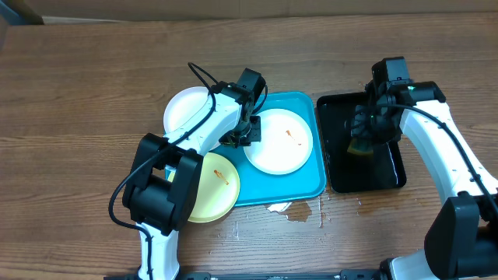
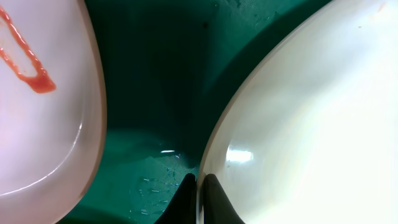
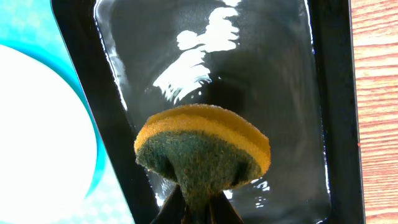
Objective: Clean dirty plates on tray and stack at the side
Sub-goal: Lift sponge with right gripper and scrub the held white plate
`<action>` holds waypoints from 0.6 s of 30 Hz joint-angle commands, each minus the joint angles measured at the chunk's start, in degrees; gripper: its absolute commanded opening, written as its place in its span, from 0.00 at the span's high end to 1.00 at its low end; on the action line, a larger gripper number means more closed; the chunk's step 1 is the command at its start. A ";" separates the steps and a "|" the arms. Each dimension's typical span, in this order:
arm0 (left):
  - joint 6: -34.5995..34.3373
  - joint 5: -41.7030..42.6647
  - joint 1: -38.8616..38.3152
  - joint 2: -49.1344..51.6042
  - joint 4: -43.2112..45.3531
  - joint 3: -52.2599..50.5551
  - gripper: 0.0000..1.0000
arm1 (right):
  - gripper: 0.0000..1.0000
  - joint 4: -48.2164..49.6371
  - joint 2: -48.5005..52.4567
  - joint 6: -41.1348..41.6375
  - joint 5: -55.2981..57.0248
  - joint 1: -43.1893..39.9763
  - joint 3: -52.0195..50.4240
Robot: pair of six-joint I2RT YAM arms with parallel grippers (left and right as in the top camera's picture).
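Observation:
The turquoise tray [image 1: 310,180] holds a white plate [image 1: 278,148] with a small orange smear. A second white plate [image 1: 180,113] lies at the tray's back left. A yellow-green plate [image 1: 204,194] with a smear overlaps the front-left corner. My left gripper [image 1: 236,146] sits between these plates. In the left wrist view my left gripper [image 2: 200,177] is shut on the rim of the white plate [image 2: 311,124] with the small smear, and another smeared plate [image 2: 43,112] lies to the left. My right gripper [image 3: 198,205] is shut on a yellow-and-green sponge [image 3: 202,149] over the black tray.
A narrow black tray [image 1: 389,175], wet and glossy, lies right of the turquoise one. A small puddle [image 1: 299,211] and a white scrap [image 1: 278,207] sit on the wooden table just in front of the turquoise tray. A cable loops above the left arm.

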 commanded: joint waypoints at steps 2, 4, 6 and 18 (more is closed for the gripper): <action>-0.83 -0.42 -0.04 0.72 -0.50 -0.28 0.96 | 0.96 1.05 -1.09 0.22 -0.15 0.17 1.38; -0.83 -0.39 -0.04 0.72 -0.50 -0.28 0.96 | 0.96 1.16 -1.09 0.13 -0.87 0.17 1.38; -0.81 -0.39 -0.07 0.72 -0.50 -0.31 0.96 | 0.96 1.73 -1.09 -2.69 -4.68 0.20 1.38; -0.83 -0.37 -0.04 0.72 -0.39 -0.28 0.96 | 0.96 9.60 -0.85 -8.81 -15.47 7.08 1.09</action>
